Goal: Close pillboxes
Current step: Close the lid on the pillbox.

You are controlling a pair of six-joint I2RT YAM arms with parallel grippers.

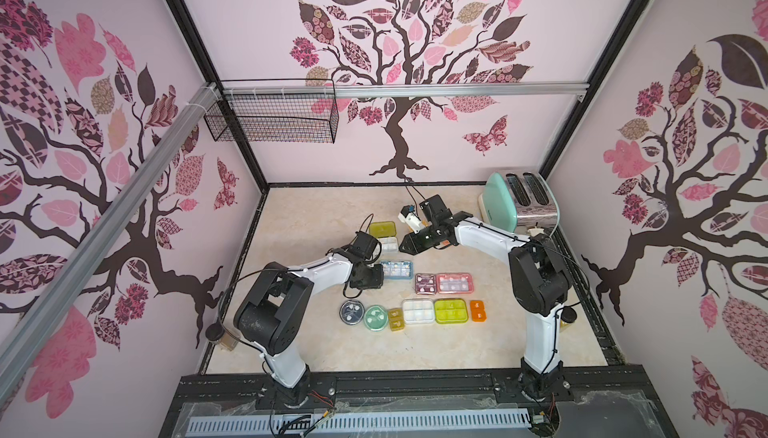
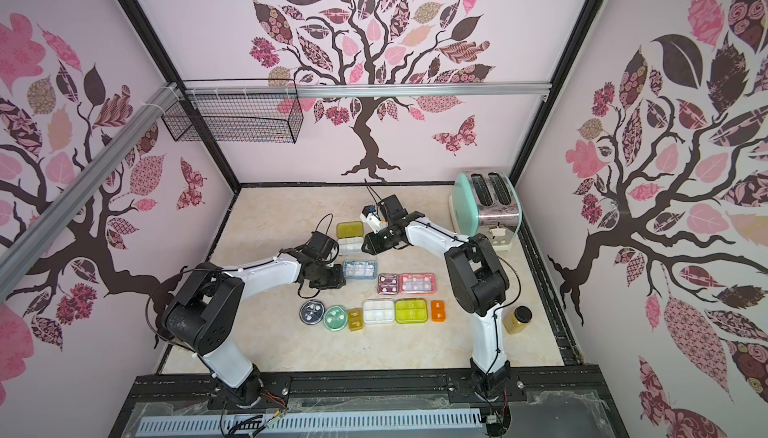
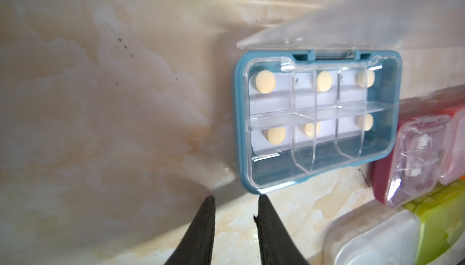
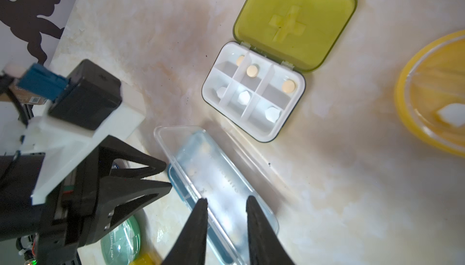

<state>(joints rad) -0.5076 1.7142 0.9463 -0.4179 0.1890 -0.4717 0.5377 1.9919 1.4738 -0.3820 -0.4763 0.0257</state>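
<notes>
The blue pillbox (image 3: 317, 122) sits centrally on the surface (image 3: 100, 100), its clear lid (image 4: 219, 175) half raised. It is likely light, stiff and slippery, so press the lid's free edge. On the left gripper (image 3: 236, 197) and right gripper (image 4: 226, 199), fingers (image 4: 196, 226) stand slightly parted, grasping nothing.

Blue pillbox (image 3: 317, 122), clear lid (image 3: 352, 24) ajar; olive-lidded pillbox (image 4: 254, 95) — open flat

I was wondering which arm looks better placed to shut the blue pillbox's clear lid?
Right, probably: the right gripper is directly over the raised lid of the blue pillbox, while the left gripper sits low by its corner, away from the lid.
</notes>
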